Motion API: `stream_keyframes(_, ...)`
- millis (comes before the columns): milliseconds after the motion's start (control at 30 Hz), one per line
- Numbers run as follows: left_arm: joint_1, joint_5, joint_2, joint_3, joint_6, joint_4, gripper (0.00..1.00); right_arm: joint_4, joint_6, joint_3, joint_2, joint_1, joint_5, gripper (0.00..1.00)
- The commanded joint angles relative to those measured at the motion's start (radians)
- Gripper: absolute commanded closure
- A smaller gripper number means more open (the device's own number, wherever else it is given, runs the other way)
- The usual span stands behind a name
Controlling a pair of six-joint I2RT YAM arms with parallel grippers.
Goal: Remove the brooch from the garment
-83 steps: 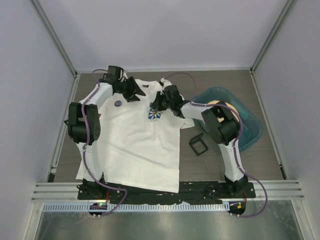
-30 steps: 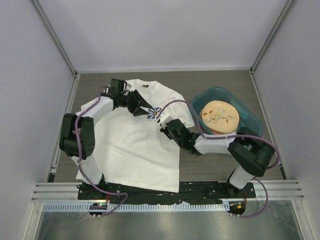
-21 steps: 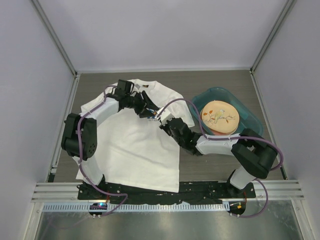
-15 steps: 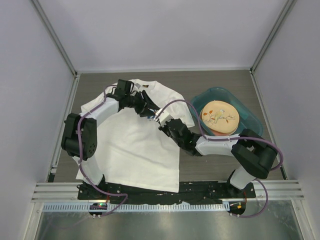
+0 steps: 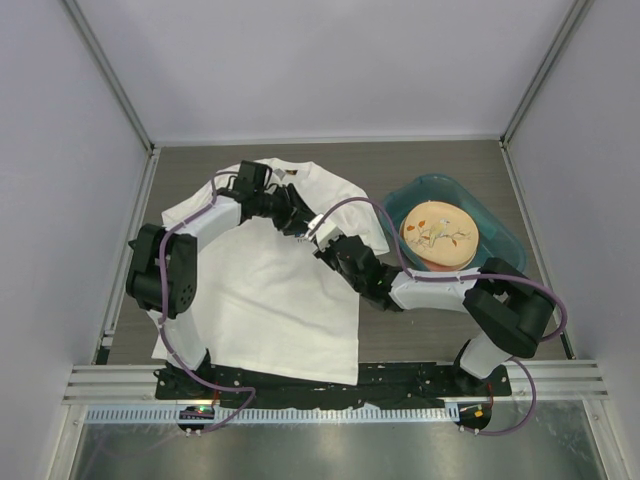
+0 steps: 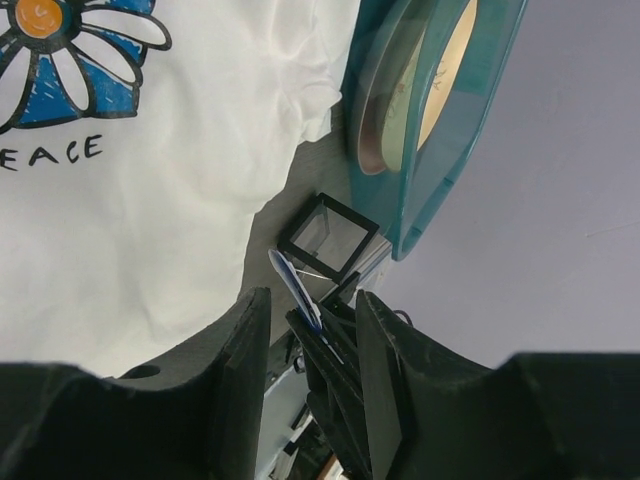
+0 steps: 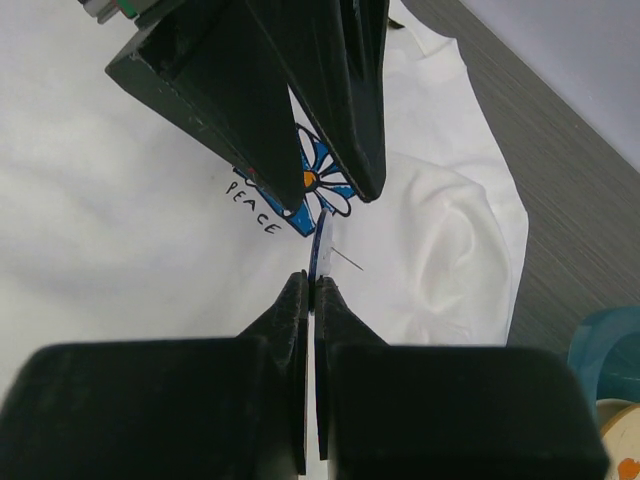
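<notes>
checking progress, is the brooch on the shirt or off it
Off: the right pincer grips the brooch, pin bare, clear of the shirt.

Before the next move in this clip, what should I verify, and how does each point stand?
1. Right gripper jaws shut on the brooch: ok.
2. Brooch clear of the shirt, pin bare: ok.
3. Left gripper jaws open: ok.
4. Left jaws on either side of the brooch: ok.
5. Box open to take the brooch: cannot tell.
</notes>
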Motion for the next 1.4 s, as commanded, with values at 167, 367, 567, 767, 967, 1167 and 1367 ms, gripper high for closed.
stream_keyframes(167, -0.018, 0.029, 0.019, 0.013, 0.011, 0.004, 0.73, 0.068, -0.015, 0.049, -0.029, 0.006, 0.013, 0.99)
stream_keyframes(367, -0.023, 0.029, 0.021, 0.013, 0.021, 0.006, 0.84, 0.071, -0.014, 0.047, -0.026, 0.011, 0.013, 0.99)
stream_keyframes(567, -0.023, 0.024, 0.013, 0.022, 0.065, 0.012, 1.00, -0.035, 0.057, 0.081, -0.020, 0.025, 0.065, 0.74)
stream_keyframes(767, -0.023, 0.047, -0.002, 0.007, 0.126, 0.085, 1.00, -0.390, 0.417, 0.138, -0.104, 0.022, 0.125, 0.59)
stream_keyframes(967, -0.028, 0.116, -0.022, -0.010, 0.146, 0.187, 1.00, -0.523, 0.767, 0.067, -0.259, -0.122, -0.158, 0.48)
stream_keyframes(1167, -0.054, 0.123, -0.066, -0.010, 0.211, 0.216, 1.00, -0.381, 1.011, -0.034, -0.365, -0.366, -0.556, 0.50)
stream_keyframes(1367, -0.092, 0.166, -0.089, -0.030, 0.188, 0.320, 1.00, -0.128, 1.216, -0.125, -0.364, -0.471, -0.769, 0.50)
